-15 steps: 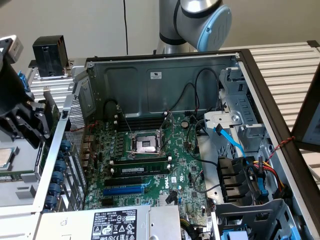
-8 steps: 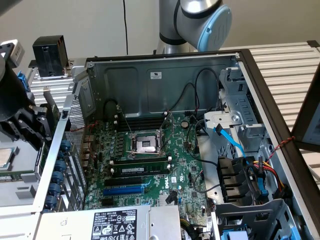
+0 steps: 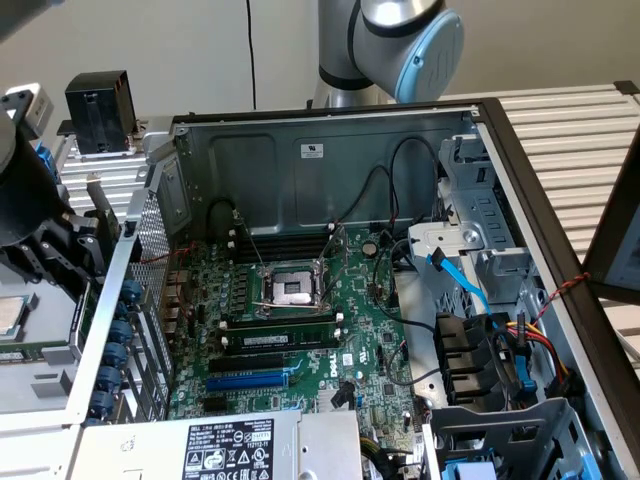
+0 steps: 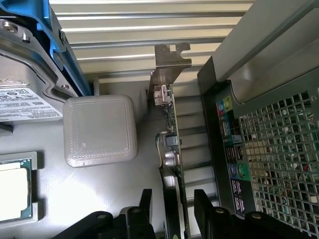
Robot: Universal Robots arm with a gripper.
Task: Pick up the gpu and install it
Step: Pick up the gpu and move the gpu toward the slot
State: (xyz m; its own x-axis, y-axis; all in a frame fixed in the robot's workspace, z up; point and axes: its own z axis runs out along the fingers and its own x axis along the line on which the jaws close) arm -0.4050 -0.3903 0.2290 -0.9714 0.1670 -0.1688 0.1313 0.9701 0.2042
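The gpu (image 4: 169, 134) stands on its edge outside the computer case, seen edge-on in the wrist view: a thin green card with its silver bracket (image 4: 169, 62) at the far end. My gripper (image 4: 174, 211) is open and straddles the card's near end. One black finger (image 4: 146, 204) stands on each side of it, with a small gap to the card. In the exterior view my gripper (image 3: 60, 245) hangs low at the exterior view's left, just outside the case wall.
The open case holds the large green motherboard (image 3: 290, 320) with an empty CPU socket (image 3: 290, 290) and a blue slot (image 3: 250, 380). Beside the card are a grey block (image 4: 99, 130), a CPU in a tray (image 4: 15, 184) and the case's rear port panel (image 4: 229, 149).
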